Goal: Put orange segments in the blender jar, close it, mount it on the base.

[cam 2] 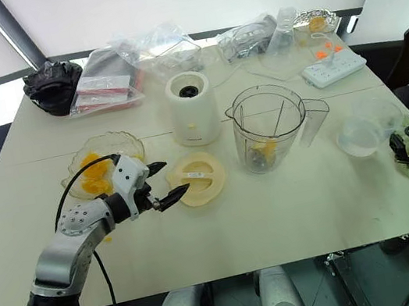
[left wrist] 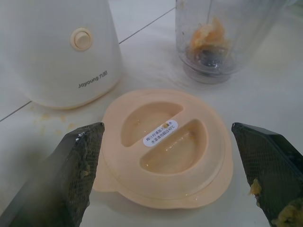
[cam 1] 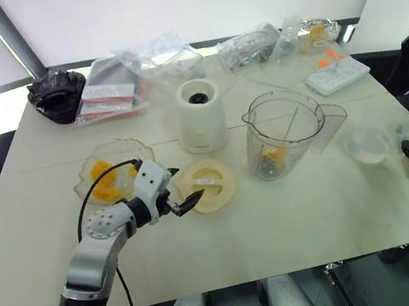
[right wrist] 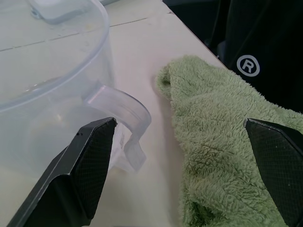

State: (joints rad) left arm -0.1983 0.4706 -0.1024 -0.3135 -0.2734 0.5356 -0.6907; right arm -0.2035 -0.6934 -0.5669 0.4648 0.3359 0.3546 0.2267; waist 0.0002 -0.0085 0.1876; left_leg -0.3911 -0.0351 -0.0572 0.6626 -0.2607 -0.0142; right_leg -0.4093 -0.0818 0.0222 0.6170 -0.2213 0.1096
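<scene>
One brand I can read: "Joyoung" on the base (left wrist: 61,52). Lid (left wrist: 165,146) sticker's print is illegible. Left gripper (left wrist: 175,179) and right gripper (right wrist: 189,175) jaws both open, empty.

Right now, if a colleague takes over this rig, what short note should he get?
Left pincer: open, at the cream lid lying flat on the table.
Right pincer: open, by the green cloth and a frosted jug.
Blender jar: upright, uncovered, some orange segments inside; more in the glass bowl.
Base: beside the jar, nothing on it.
Left to do: close the jar, mount it.
</scene>
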